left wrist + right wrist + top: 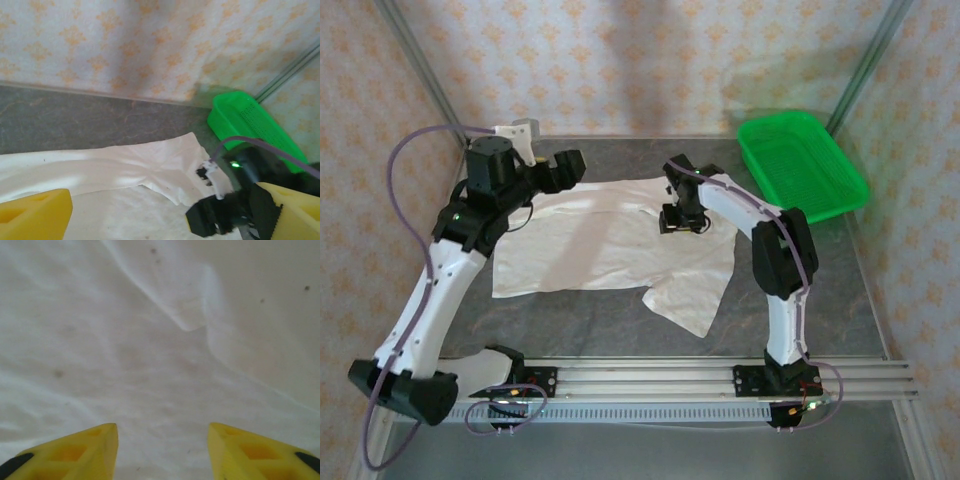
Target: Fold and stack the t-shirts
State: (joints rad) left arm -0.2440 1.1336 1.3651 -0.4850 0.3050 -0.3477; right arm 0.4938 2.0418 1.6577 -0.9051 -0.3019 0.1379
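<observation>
1. The right pincer (162,450) is hovering just above the t-shirt (600,245) with its fingers apart, gripping nothing. Closing here risks catching only a raised crease, or more than one layer, and dragging the fold crooked.
2. The left pincer (572,163) is standing wide apart and empty near the shirt's far-left corner. If one arm is pulling alone, the cloth may be sliding over the counter (820,290) and bunching.
3. The t-shirt is lying spread across the middle of the counter. It is looking white, soft and mostly flat, showing shallow wrinkles, a few dark specks and one sleeve pointing toward the near edge.
</observation>
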